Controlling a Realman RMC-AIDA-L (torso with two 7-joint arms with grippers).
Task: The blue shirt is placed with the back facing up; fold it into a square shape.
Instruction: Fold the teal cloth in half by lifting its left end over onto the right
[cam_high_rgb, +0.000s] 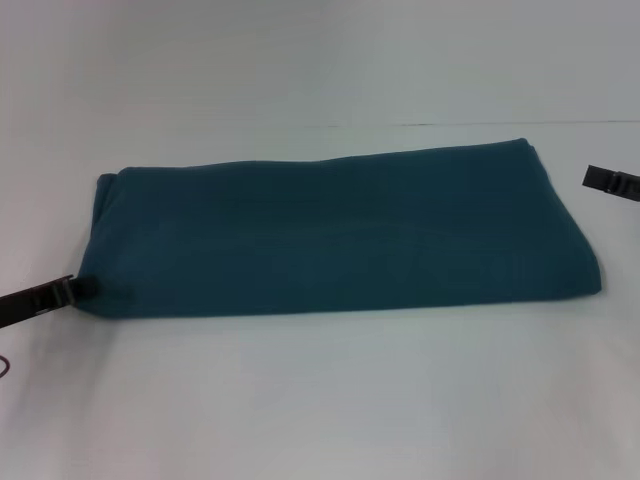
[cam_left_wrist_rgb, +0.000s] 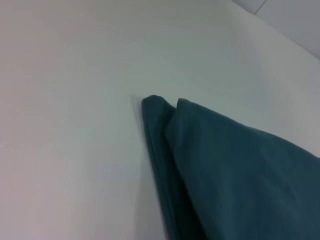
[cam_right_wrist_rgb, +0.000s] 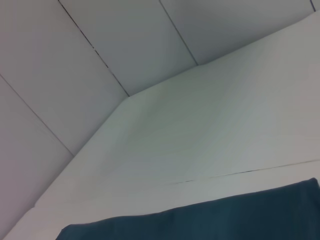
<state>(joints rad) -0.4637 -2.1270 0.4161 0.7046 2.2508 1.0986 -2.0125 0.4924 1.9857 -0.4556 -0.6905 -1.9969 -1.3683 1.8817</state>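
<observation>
Fingers: I cannot tell their state. Left gripper (cam_high_rgb: 70, 291) touches blue shirt (cam_high_rgb: 340, 235)'s left end; long axis crosswise; right gripper (cam_high_rgb: 612, 182) stands apart.

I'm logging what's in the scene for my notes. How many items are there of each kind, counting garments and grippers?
Garments: 1, the blue shirt, folded into a long band on the white table.
Grippers: 2, the left gripper at the shirt's near left corner and the right gripper beyond its right end.
Total: 3

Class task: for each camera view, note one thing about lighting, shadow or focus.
Head view: even, soft light, only a thin shadow under the blue shirt. Left wrist view: the shirt's folded layers shade each other. Right wrist view: the shirt's edge looks soft; no glare.
</observation>
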